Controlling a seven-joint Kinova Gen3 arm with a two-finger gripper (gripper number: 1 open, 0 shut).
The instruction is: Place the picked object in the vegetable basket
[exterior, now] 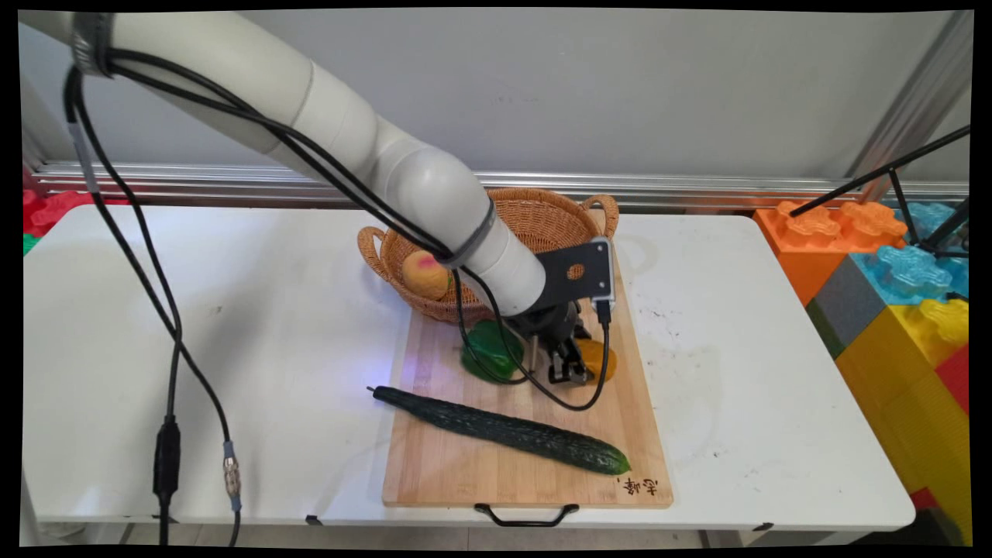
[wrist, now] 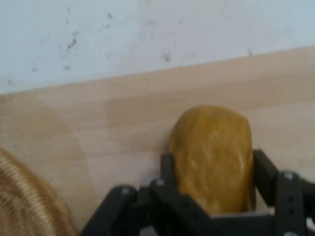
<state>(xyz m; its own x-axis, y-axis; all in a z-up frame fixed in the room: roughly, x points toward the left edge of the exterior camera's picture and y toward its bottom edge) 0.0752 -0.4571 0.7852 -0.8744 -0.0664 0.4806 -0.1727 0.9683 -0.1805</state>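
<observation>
Pincer [wrist: 211,162] clamped on one orange-brown potato [wrist: 212,152]; one cucumber [exterior: 504,428], one green pepper [exterior: 488,350] nearby

Bare board surface lies between the cucumber [exterior: 502,428] and the green pepper [exterior: 488,350]. The wicker basket [exterior: 542,221] blocks the cutting board's [exterior: 527,480] 12 o'clock edge. Open table [exterior: 232,310] extends toward 9 o'clock; 3 o'clock appears passable up to the toy blocks [exterior: 891,310].

potato [exterior: 601,359] half behind tool [exterior: 570,372]; pepper [exterior: 488,349] partly behind cables [exterior: 511,364]
</observation>
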